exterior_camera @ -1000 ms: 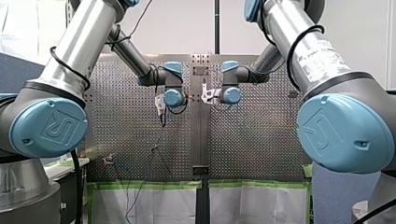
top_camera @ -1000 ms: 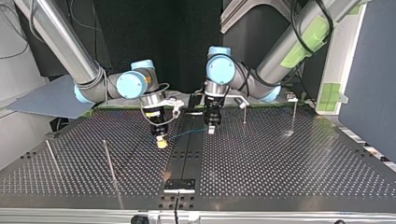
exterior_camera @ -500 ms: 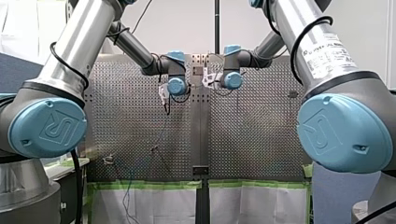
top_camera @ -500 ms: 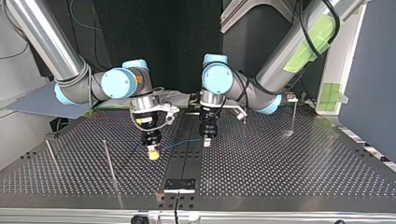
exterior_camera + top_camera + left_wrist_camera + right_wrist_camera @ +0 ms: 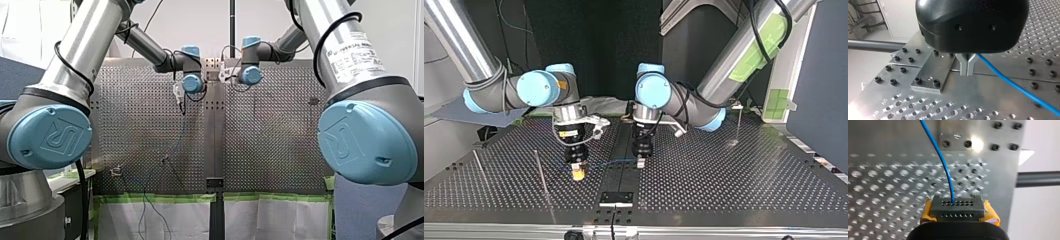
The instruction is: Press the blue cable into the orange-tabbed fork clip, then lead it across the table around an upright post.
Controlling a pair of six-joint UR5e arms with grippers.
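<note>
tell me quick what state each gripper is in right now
left gripper: closed on the cable
right gripper: closed on the cable

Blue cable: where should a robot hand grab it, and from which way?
Probably on the blue cable where it runs straight between my right gripper and my left gripper, from above: it is thin and level, just over the table.

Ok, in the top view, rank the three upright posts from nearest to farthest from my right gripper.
1. Inner left post, just left of my right gripper.
2. Outer left post, by the view's left edge.
3. Right post, far across at the view's right.
</note>
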